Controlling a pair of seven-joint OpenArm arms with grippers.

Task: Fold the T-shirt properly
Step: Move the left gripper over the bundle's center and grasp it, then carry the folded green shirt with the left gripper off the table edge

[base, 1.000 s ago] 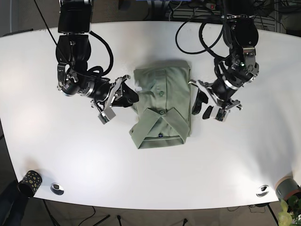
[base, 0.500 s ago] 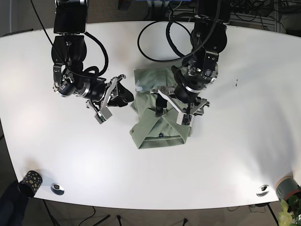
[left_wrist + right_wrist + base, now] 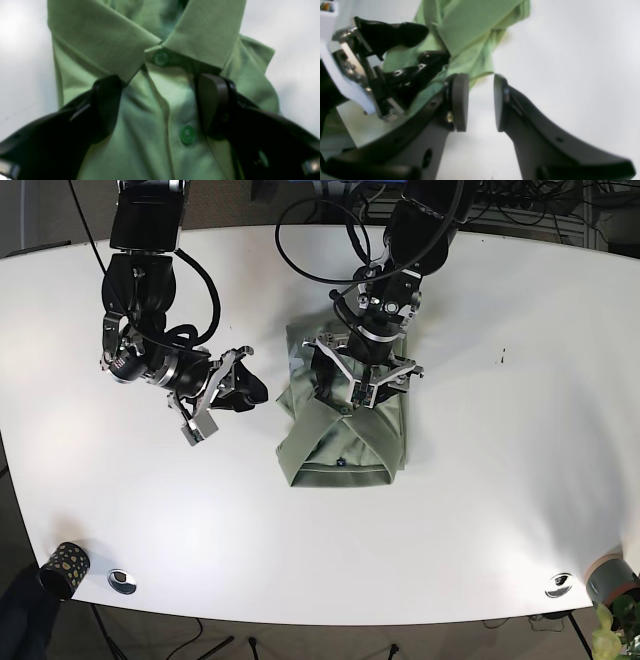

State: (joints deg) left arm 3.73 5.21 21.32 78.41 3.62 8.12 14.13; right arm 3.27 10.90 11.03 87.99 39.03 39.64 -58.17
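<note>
The green shirt (image 3: 345,425) lies folded into a compact block at the centre of the white table (image 3: 520,430), collar side facing the near edge of the table in the base view. The left gripper (image 3: 160,105) is positioned directly over the shirt, its two dark fingers (image 3: 212,100) spread wide apart and resting on the fabric to either side of the button placket, just below the collar (image 3: 160,32); nothing is clamped between them. Two green buttons (image 3: 187,134) are visible between the fingers, one at the collar base and one lower on the placket. The right gripper (image 3: 477,102) sits on the far side of the shirt from the left arm's base, close beside the shirt's side edge but apart from it, over bare table surface. Its pads (image 3: 460,100) stand parallel with a moderate gap between them, holding nothing. In the right wrist view, the shirt's edge (image 3: 480,62) lies just beyond the fingertip line.
</note>
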